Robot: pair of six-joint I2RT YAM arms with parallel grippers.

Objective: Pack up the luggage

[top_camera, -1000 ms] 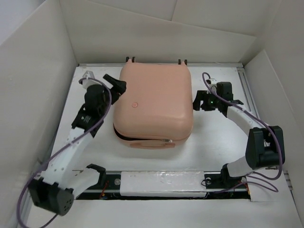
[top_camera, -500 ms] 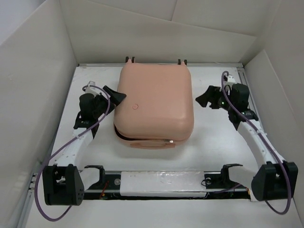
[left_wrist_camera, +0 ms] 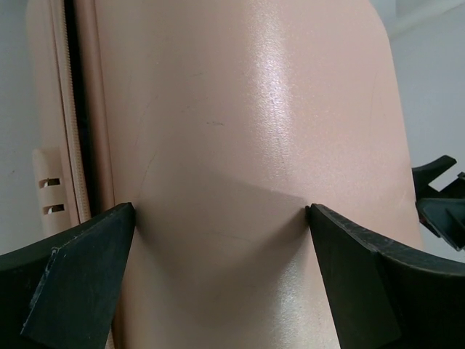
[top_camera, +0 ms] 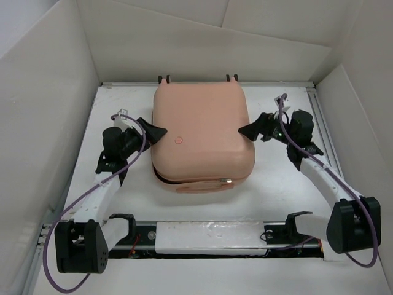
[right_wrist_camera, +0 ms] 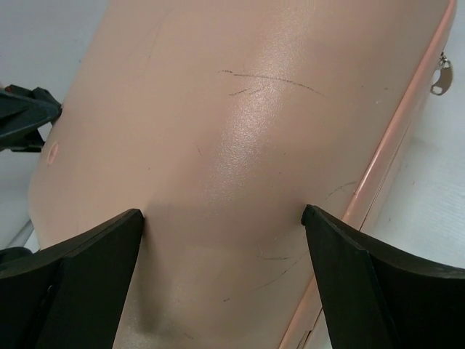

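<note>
The luggage (top_camera: 202, 138) is a peach-pink hard-shell suitcase lying closed and flat in the middle of the table, with its black wheels (top_camera: 164, 78) at the far edge. My left gripper (top_camera: 153, 131) stands open at its left side, both fingertips touching the rounded shell. In the left wrist view the shell (left_wrist_camera: 240, 109) fills the space beyond the left gripper (left_wrist_camera: 221, 212). My right gripper (top_camera: 249, 129) is open at the right side. Its fingertips rest against the shell (right_wrist_camera: 240, 94) in the right wrist view, with nothing held in that gripper (right_wrist_camera: 223, 214).
White cardboard walls (top_camera: 55, 92) enclose the table on the left, back and right. A taped rail (top_camera: 209, 233) runs along the near edge between the arm bases. A metal zipper pull (top_camera: 225, 180) hangs at the suitcase's near side.
The right gripper has swung in from the right to the suitcase's side and spread wider. The left gripper has opened fully at the left side. The suitcase has shifted slightly to the right.
</note>
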